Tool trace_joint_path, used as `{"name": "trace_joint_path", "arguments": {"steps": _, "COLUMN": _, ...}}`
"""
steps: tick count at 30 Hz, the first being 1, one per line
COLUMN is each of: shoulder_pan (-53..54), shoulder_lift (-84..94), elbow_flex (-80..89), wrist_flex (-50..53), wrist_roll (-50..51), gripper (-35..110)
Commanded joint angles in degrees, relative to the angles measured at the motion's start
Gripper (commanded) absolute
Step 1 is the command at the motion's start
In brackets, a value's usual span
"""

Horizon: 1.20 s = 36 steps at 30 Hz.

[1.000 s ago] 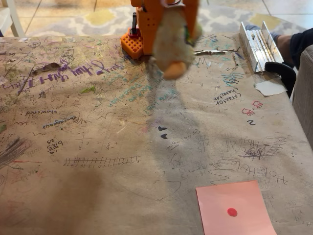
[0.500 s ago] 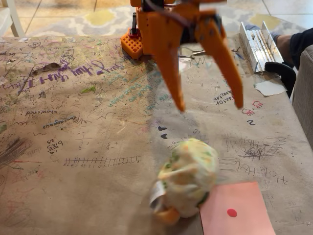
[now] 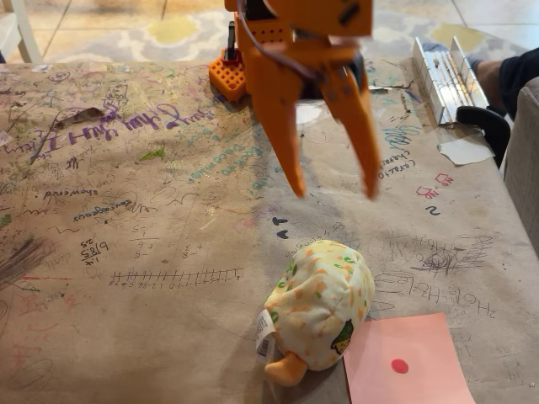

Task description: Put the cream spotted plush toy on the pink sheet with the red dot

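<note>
Beside flat pink sheet [image 3: 410, 362], rounded spotted plush toy [image 3: 319, 305], fuzzy.

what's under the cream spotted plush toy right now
Mostly the scribbled brown table paper. The cream spotted plush toy covers only the pink sheet's upper left corner; the red dot stays uncovered. Anything beneath the toy is hidden.

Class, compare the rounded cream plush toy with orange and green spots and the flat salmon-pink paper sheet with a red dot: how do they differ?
The cream spotted plush toy is bulky and rounded; the pink sheet lies flat. The toy has many spots; the sheet has one red dot. Both rest on the scribbled table, the toy overlapping the sheet's left edge.
</note>
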State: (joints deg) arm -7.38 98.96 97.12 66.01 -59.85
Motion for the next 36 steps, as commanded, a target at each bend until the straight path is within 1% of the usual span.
{"name": "trace_joint_path", "arguments": {"steps": 1, "shoulder_pan": 2.2, "shoulder_lift": 25.0, "elbow_flex": 21.1, "wrist_flex": -7.7, "wrist_roll": 1.3, "gripper": 0}}
{"name": "trace_joint_path", "arguments": {"steps": 3, "shoulder_pan": 3.3, "shoulder_lift": 37.9, "elbow_flex": 34.5, "wrist_flex": -13.3, "wrist_roll": 3.4, "gripper": 0}}
{"name": "trace_joint_path", "arguments": {"steps": 5, "shoulder_pan": 3.2, "shoulder_lift": 50.6, "elbow_flex": 47.3, "wrist_flex": -17.7, "wrist_roll": 7.6, "gripper": 0}}
{"name": "trace_joint_path", "arguments": {"steps": 9, "shoulder_pan": 2.2, "shoulder_lift": 78.0, "elbow_flex": 76.3, "wrist_flex": -21.0, "wrist_roll": 18.2, "gripper": 0}}
{"name": "trace_joint_path", "arguments": {"steps": 10, "shoulder_pan": 3.3, "shoulder_lift": 82.3, "elbow_flex": 80.2, "wrist_flex": -20.5, "wrist_roll": 19.6, "gripper": 0}}
{"name": "trace_joint_path", "arguments": {"steps": 12, "shoulder_pan": 6.0, "shoulder_lift": 88.2, "elbow_flex": 80.1, "wrist_flex": -18.5, "wrist_roll": 30.1, "gripper": 0}}
{"name": "trace_joint_path", "arguments": {"steps": 14, "shoulder_pan": 6.1, "shoulder_lift": 94.5, "elbow_flex": 80.7, "wrist_flex": -12.9, "wrist_roll": 30.3, "gripper": 0}}
{"name": "trace_joint_path", "arguments": {"steps": 16, "shoulder_pan": 3.7, "shoulder_lift": 94.4, "elbow_flex": 80.6, "wrist_flex": -11.0, "wrist_roll": 27.8, "gripper": 0}}
{"name": "trace_joint_path", "arguments": {"steps": 20, "shoulder_pan": -2.5, "shoulder_lift": 94.5, "elbow_flex": 80.6, "wrist_flex": -5.5, "wrist_roll": 17.9, "gripper": 0}}
{"name": "trace_joint_path", "arguments": {"steps": 25, "shoulder_pan": -5.8, "shoulder_lift": 94.2, "elbow_flex": 80.6, "wrist_flex": -3.1, "wrist_roll": 12.8, "gripper": 0}}
{"name": "trace_joint_path", "arguments": {"steps": 29, "shoulder_pan": -6.1, "shoulder_lift": 94.2, "elbow_flex": 80.6, "wrist_flex": -2.5, "wrist_roll": 12.2, "gripper": 0}}
{"name": "trace_joint_path", "arguments": {"steps": 30, "shoulder_pan": -7.1, "shoulder_lift": 94.2, "elbow_flex": 80.6, "wrist_flex": -1.1, "wrist_roll": 9.2, "gripper": 0}}
{"name": "trace_joint_path", "arguments": {"steps": 32, "shoulder_pan": -8.4, "shoulder_lift": 94.2, "elbow_flex": 80.6, "wrist_flex": 5.5, "wrist_roll": -2.5, "gripper": 0}}
{"name": "trace_joint_path", "arguments": {"steps": 34, "shoulder_pan": -8.3, "shoulder_lift": 94.2, "elbow_flex": 80.6, "wrist_flex": 9.4, "wrist_roll": -5.5, "gripper": 0}}
{"name": "trace_joint_path", "arguments": {"steps": 36, "shoulder_pan": -5.6, "shoulder_lift": 94.2, "elbow_flex": 80.6, "wrist_flex": 9.4, "wrist_roll": -7.2, "gripper": 0}}
